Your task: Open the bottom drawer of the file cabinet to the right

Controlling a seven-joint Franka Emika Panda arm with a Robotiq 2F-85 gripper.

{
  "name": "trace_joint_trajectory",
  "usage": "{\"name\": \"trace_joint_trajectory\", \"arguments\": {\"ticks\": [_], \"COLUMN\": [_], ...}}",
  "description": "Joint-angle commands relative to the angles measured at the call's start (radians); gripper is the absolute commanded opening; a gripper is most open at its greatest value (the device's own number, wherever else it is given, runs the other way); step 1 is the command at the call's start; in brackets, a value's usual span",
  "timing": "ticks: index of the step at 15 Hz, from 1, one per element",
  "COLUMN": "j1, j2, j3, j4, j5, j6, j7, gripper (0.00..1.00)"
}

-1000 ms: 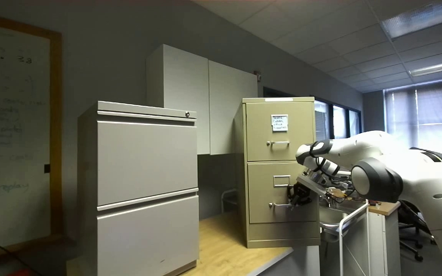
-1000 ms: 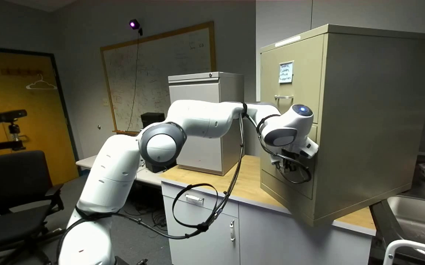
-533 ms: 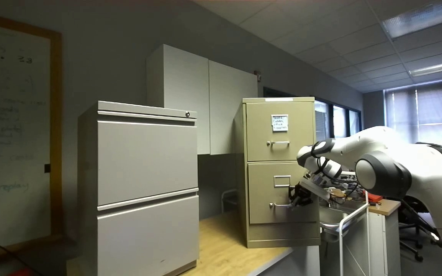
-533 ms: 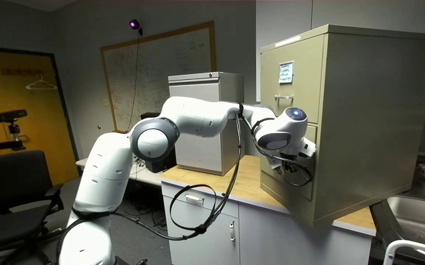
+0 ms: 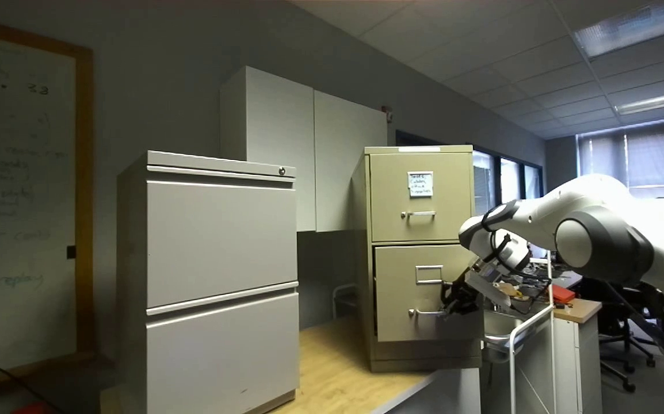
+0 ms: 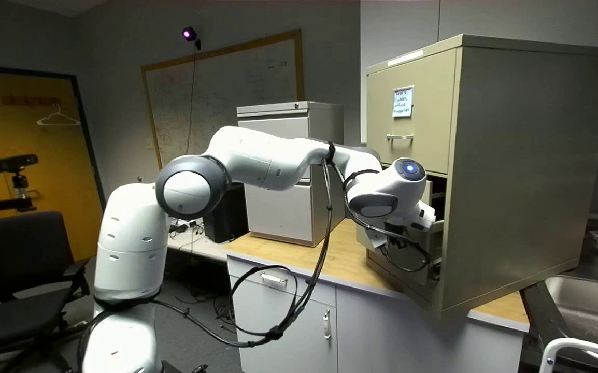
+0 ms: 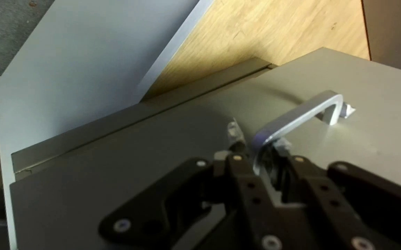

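The file cabinet [image 5: 453, 172] is tall and tan, and its side [image 6: 522, 171] faces the camera in an exterior view. Its bottom drawer [image 5: 395, 287] stands partly pulled out, with a dark opening [image 6: 438, 191] behind its front. The top drawer with the white paper is closed. My gripper [image 5: 446, 302] is at the end of the bottom drawer's silver handle [image 5: 424, 313]. In the wrist view the fingers [image 7: 258, 139] are close together on both sides of the handle's near end [image 7: 301, 116]. The arm hides much of the drawer front in an exterior view.
A light-grey cabinet [image 5: 220, 247] stands beside the file cabinet on the wooden counter [image 5: 332, 359]. A sink [image 6: 597, 311] and a white rail [image 5: 513, 368] are on the far side. A cable [image 6: 325, 243] hangs from the arm in a loop.
The bottom drawer has come out from nearly closed to partly open. My gripper and arm have moved back away from the cabinet with the handle.
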Motion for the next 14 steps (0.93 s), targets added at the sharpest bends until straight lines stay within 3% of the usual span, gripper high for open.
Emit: {"name": "trace_joint_trajectory", "arguments": {"ticks": [1,14], "j1": [0.008,0.080], "j2": [-0.126,-0.435], "j3": [-0.021,-0.109], "j4": [-0.224,-0.623], "j5": [-0.015,-0.019], "j6": [-0.056,-0.019], "j7": [-0.169,-0.310], "gripper": [0.05,0.05]}}
